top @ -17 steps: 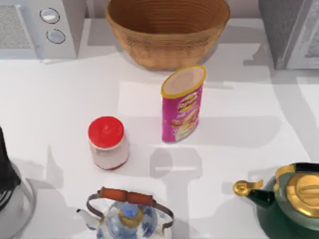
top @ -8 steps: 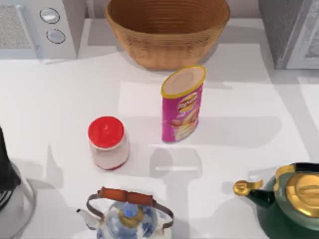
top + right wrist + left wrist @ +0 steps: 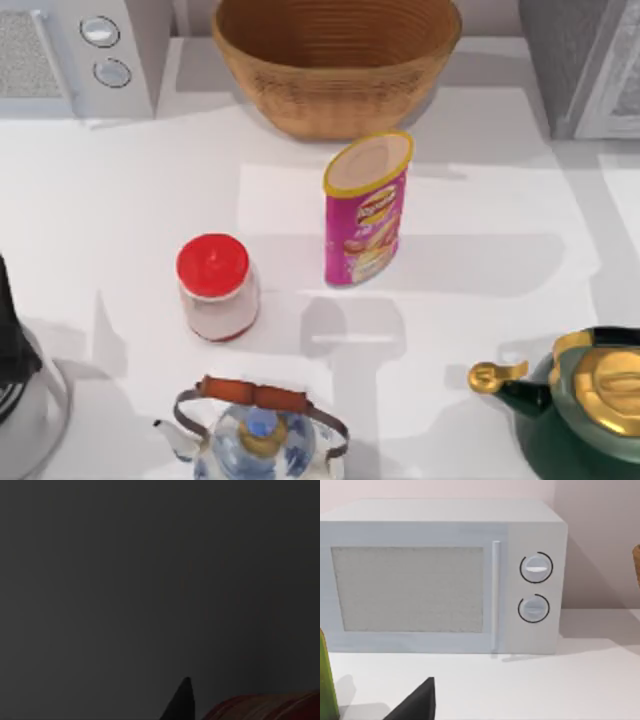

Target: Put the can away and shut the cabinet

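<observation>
A tall magenta tube with a yellow rim stands upright near the middle of the desk (image 3: 480,200), just in front of the wicker basket (image 3: 335,60), and it stands at the same place as one second ago and half a second ago. Nothing on the desk has moved in that time; only the shadows at the right side shifted a little, so I judge that an arm is moving outside the top view and the can, a red one, is at the right gripper's fingers. The tube's label carries a yellow logo and a picture of food, but the writing is too small to read. To the left of the tube is a jar (image 3: 216,287) with a red lid. At the near edge stand a blue and white teapot (image 3: 255,432) and a green and gold kettle (image 3: 580,405). A microwave (image 3: 75,55) is at the far left and a grey cabinet (image 3: 585,65) at the far right. The right wrist view is dark. For both end effectors, I cannot tell if they are open or closed.
</observation>
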Tool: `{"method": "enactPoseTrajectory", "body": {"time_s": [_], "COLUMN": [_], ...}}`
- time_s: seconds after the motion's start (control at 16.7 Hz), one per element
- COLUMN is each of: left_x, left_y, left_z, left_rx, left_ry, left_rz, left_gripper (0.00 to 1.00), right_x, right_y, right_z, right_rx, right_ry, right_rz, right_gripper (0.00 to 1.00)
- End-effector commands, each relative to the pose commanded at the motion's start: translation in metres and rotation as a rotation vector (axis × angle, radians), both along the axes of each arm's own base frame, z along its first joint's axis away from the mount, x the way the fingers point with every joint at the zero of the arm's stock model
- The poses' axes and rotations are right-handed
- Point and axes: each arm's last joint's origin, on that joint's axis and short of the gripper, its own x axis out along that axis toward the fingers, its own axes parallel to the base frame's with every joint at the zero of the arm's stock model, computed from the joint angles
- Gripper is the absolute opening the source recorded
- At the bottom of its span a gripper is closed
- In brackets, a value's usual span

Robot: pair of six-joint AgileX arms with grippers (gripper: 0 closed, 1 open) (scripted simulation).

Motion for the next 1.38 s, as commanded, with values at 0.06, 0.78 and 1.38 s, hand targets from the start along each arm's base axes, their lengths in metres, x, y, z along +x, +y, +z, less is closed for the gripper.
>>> {"method": "enactPoseTrajectory", "body": {"time_s": [0.06,0.78,1.38], "left_x": [0.0000,0.0000,0.0000], "left_y": [0.0000,0.0000,0.0000], "left_z": [0.0000,0.0000,0.0000], "left_rx": [0.000,0.000,0.000], "left_ry": [0.000,0.000,0.000], "left_rz": [0.000,0.000,0.000], "left_gripper": [1.00,1.00,1.00], "right_x": [0.0038,0.0055,0.0055], "right_y": [-0.0004,-0.0006,-0.0006], "right_z": [-0.0024,-0.0035,-0.0035], "right_rx": [0.000,-0.001,-0.001], "right_ry": [0.005,0.007,0.007], "right_rz": [0.000,0.000,0.000], "right_gripper": [0.00,0.53,1.00]}}
